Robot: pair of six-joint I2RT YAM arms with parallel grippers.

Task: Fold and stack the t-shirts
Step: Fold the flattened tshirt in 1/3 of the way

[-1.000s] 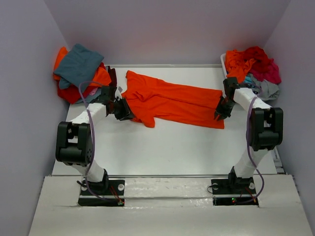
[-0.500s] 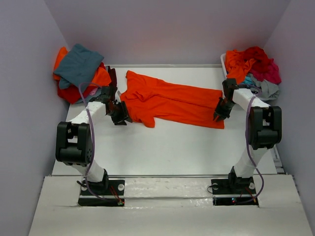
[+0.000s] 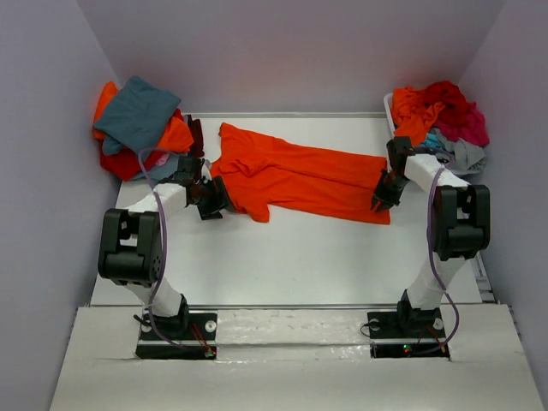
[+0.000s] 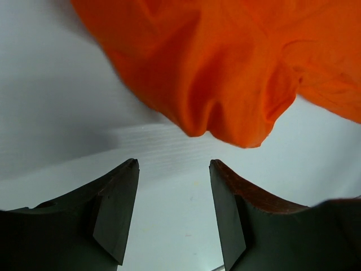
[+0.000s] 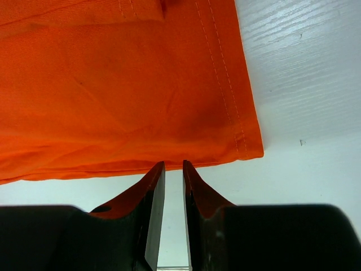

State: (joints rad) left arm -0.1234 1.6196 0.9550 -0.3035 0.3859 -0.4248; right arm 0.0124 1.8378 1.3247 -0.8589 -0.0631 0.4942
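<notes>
Risk: pull from 3 o'clock alone and you drag, bunch orange t-shirt lying flat on counter. Left claw apart, empty, at its 9 o'clock end; right claw near-together at hem, grip unconfirmable.

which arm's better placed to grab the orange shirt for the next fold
Probably the left: the left claw is open, with a bulge of the orange shirt just ahead of it. The right claw sits at the shirt's edge but nearly closed, so it would need to open first.
</notes>
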